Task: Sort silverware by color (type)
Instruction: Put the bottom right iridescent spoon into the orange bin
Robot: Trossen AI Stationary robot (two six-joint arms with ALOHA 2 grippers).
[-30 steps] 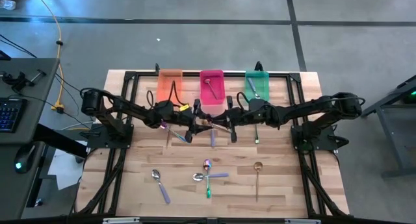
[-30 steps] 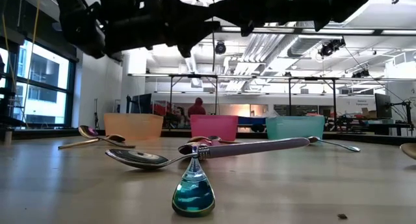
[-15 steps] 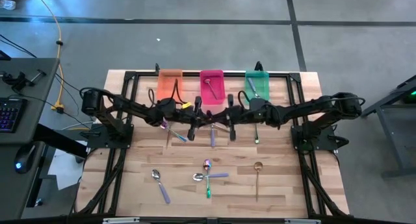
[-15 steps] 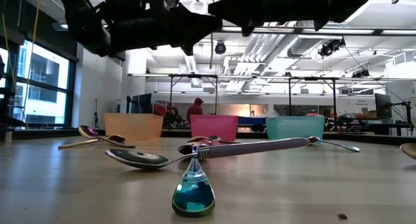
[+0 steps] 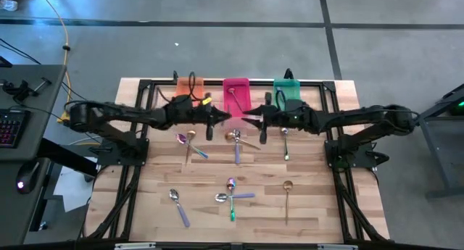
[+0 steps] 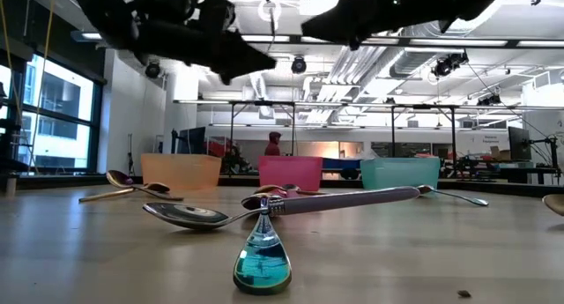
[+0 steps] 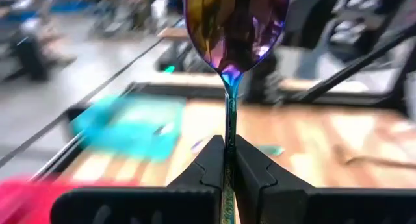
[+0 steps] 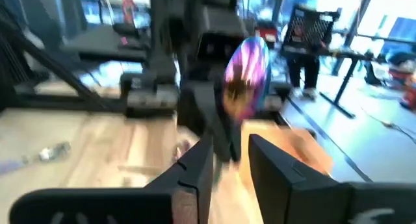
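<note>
- Left gripper (image 7: 225, 160) clenched on iridescent spoon (image 7: 235, 29), stem pinched, bowl forward: likely a mid-air handover.
- Right gripper (image 8: 229, 160) fingers parted, nothing visibly held.

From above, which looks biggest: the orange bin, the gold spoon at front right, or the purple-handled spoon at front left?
1. Orange translucent plastic bin, though the left arm hides part of it.
2-3. Gold metal spoon and purple-handled silver spoon: alike in length, too close to rank.
</note>
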